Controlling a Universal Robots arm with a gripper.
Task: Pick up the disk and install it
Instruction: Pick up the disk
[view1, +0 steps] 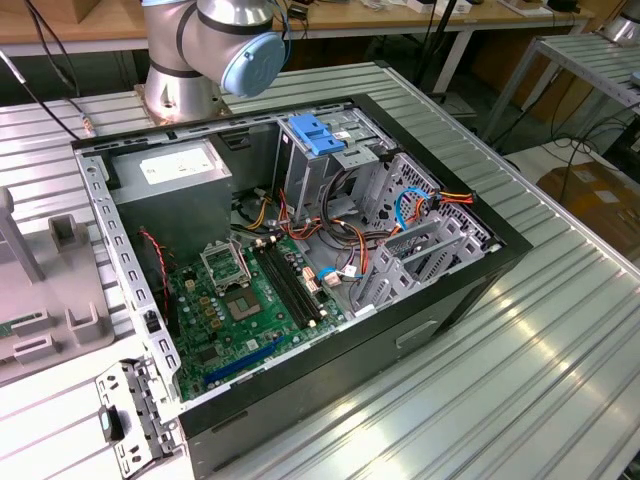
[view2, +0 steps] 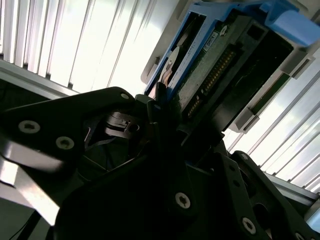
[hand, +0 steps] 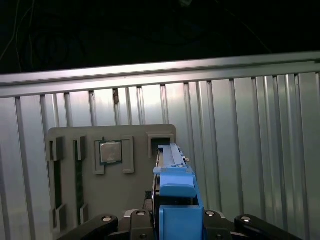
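The disk (hand: 174, 186), a dark slab in a light-blue carrier, stands on edge between the black fingers of my gripper (hand: 175, 216). In the second wrist view the disk (view2: 220, 65) shows its connector side, with the gripper (view2: 164, 107) shut on its near end. Its far end lies by a slot of the grey holder tray (hand: 75, 135). Whether it still rests in the slot I cannot tell. The open computer case (view1: 470, 290) lies on the table in the exterior view.
The grey tray also carries a processor chip (hand: 110, 151). Ribbed metal tabletop (hand: 250, 130) surrounds it, with a dark drop past its far edge. Inside the case are a motherboard (view1: 240, 300), a power supply (view1: 170, 190), cables and a drive cage with a blue bracket (view1: 315, 133). The arm's base (view1: 185, 80) stands behind the case.
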